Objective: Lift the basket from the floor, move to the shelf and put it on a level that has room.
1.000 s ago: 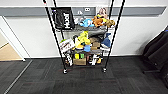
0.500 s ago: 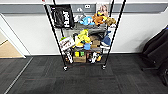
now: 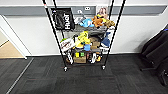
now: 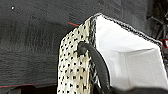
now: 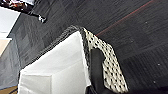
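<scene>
nearest: the basket (image 4: 117, 57) hung above the floor (image 4: 30, 37), seen close in both wrist views, cream weave with dark flecks, dark rim, white lining (image 5: 57, 67) inside. a black loop handle (image 4: 96, 63) ran down one short side in the left wrist view, and another handle (image 5: 96, 68) ran down the opposite side in the right wrist view. whether either claw was open or closed could not be told; the fingers did not read in these views. thin red lines crossed the carpet under the basket.

middle: dark charcoal carpet tiles stretched ahead in the head view, with a pale wooden floor (image 3: 8, 50) at far left.

far: the shelf (image 3: 85, 35) stood on castors against a white wall (image 3: 32, 32), tiers crowded with plush toys (image 3: 96, 21), a black bag (image 3: 63, 18) and a cardboard box (image 3: 80, 59) low down. dark office chairs stood at far right.
</scene>
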`<state>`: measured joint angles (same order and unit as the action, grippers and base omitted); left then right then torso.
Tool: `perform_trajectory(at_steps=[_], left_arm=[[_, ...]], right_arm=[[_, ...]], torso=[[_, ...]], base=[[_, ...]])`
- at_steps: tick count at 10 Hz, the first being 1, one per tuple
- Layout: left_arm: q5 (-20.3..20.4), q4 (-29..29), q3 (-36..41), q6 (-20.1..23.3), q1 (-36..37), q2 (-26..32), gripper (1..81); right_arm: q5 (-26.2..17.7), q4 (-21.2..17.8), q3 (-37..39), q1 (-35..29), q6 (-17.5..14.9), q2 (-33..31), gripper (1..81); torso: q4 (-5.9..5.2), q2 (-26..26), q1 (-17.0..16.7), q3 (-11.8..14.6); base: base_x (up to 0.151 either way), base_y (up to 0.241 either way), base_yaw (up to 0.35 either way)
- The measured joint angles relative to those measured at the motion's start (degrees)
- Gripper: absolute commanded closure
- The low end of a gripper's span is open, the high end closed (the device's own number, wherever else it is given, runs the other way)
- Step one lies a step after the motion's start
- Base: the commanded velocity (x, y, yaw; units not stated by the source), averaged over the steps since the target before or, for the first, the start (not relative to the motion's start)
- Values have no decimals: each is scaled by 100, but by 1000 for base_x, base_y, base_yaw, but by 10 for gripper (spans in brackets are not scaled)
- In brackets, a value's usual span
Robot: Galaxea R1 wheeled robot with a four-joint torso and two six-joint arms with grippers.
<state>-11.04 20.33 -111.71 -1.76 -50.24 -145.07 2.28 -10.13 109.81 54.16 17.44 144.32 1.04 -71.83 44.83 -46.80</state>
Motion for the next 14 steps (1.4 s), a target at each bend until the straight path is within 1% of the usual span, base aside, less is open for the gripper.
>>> perform_trajectory(at_steps=[1, 3, 4, 5, 8, 11, 12, 14], left_arm=[[-9, 11, -9, -2, 10, 6, 811], [7, 66, 179, 0, 107, 160, 811], [13, 77, 378, 0, 158, 282, 811], [13, 91, 642, 0, 204, 463, 811], [33, 124, 1408, -2, 297, 955, 811], [74, 151, 1905, -4, 427, 1261, 811], [71, 155, 2100, -4, 484, 1345, 811], [96, 182, 2341, -4, 547, 1491, 811]], right_arm=[[-30, -21, 0, -4, 0, 9, 811], [-27, -59, -100, -108, 0, -37, 811], [-28, -59, -160, -119, -2, -55, 811], [-27, -69, -499, -177, -2, -201, 811], [-7, -98, -1156, -223, 2, -647, 811], [37, -168, -1652, -351, 0, -964, 811], [46, -199, -1814, -400, 0, -1097, 811], [77, -232, -1941, -428, 0, -1230, 811]], torso=[[0, 184, -122, 120], [0, 566, -374, 238], [0, 741, -487, 254], [0, 944, -616, 254], [0, 1530, -996, 254], [0, 2083, -1355, 269], [0, 2249, -1460, 339], [0, 2634, -1709, 577]], base=[[0, 0, 0], [0, 0, 0], [0, 0, 0], [0, 0, 0], [0, 0, 0], [0, 0, 0], [0, 0, 0], [0, 0, 0]])
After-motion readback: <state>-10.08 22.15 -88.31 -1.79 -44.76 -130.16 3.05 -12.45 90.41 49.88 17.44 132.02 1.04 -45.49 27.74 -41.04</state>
